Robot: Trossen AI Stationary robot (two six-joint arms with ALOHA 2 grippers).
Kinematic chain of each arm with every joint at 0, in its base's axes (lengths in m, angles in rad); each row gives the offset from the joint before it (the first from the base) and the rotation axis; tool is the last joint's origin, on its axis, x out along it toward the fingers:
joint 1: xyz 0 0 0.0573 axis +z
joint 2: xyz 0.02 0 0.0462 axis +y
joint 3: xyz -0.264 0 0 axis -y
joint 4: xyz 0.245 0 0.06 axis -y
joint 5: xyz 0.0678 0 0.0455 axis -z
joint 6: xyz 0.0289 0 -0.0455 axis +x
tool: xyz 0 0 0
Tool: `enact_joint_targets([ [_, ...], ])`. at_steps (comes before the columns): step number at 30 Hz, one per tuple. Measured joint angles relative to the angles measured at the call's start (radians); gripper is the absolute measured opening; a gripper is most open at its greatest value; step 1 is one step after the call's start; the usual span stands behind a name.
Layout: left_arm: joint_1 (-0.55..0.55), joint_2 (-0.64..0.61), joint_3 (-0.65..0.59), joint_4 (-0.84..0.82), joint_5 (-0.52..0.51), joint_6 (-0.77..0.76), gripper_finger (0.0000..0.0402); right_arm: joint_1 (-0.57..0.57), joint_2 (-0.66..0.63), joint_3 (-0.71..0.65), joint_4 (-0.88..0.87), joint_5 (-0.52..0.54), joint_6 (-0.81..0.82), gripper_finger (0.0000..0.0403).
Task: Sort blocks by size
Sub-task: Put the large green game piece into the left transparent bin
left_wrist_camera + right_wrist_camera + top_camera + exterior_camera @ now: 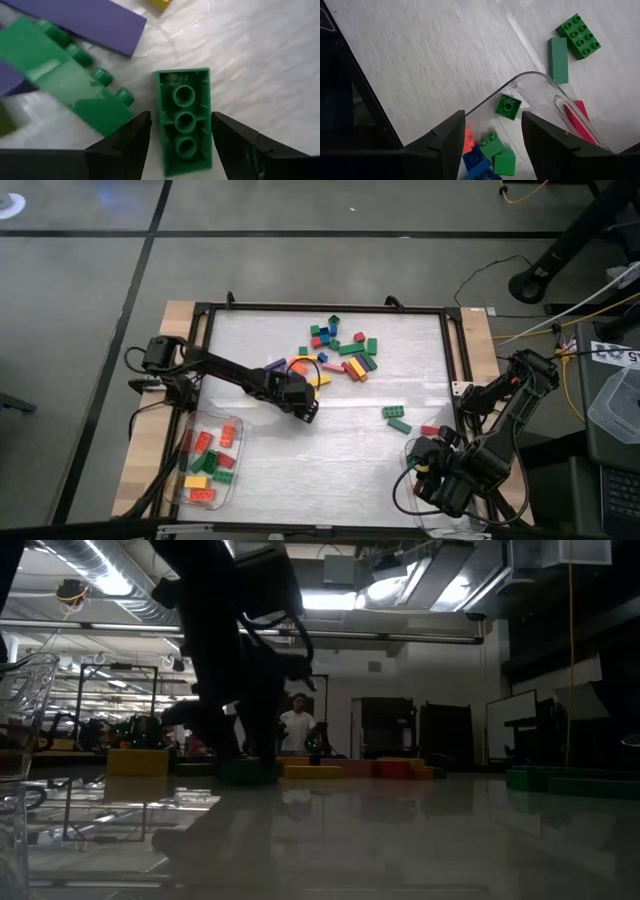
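Left gripper [181, 145] hangs low with fingers spread, gripping nothing yet, straddling an upturned long green brick [184, 120] — it needs a square, centred squeeze, clear of the studded green brick [70, 80] just beside. The long-block tub [207, 460] sits nearby. Right gripper [492, 132] hovers open and empty over the small-block tub [540, 82] — a little green brick [508, 106] below.

A grey concrete floor [80, 290] crossed by dark lines surrounds the pale wooden counter [176, 315]. Beyond it, long ceiling strip lights [110, 580] glow over a dim workshop, where a person in a white shirt [297, 728] stands before dark cabinets [445, 735].
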State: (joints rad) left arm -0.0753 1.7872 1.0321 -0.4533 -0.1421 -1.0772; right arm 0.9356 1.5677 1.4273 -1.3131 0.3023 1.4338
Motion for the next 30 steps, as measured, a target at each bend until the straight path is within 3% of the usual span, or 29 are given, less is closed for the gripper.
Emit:
enact_joint_targets([
  [8,0.001,0.027,0.003,-0.003,0.000,0.153,0.0187,0.000,0.002,0.000,0.007,0.002,-0.002,0.0195],
  [15,0.010,0.001,-0.001,-0.003,0.077,0.276,0.0121,0.000,0.003,0.000,0.008,0.041,-0.004,0.0195],
  [18,0.021,-0.032,-0.002,-0.003,0.194,0.302,0.0121,0.000,0.003,0.000,0.008,0.087,-0.005,0.0195],
  [24,0.034,-0.120,-0.002,-0.005,0.526,0.352,0.0121,0.000,0.003,0.000,0.012,0.192,-0.054,0.0195],
  [30,-0.036,-0.209,-0.001,-0.020,0.865,0.369,0.0131,0.000,0.003,0.000,0.014,0.298,-0.101,0.0195],
])
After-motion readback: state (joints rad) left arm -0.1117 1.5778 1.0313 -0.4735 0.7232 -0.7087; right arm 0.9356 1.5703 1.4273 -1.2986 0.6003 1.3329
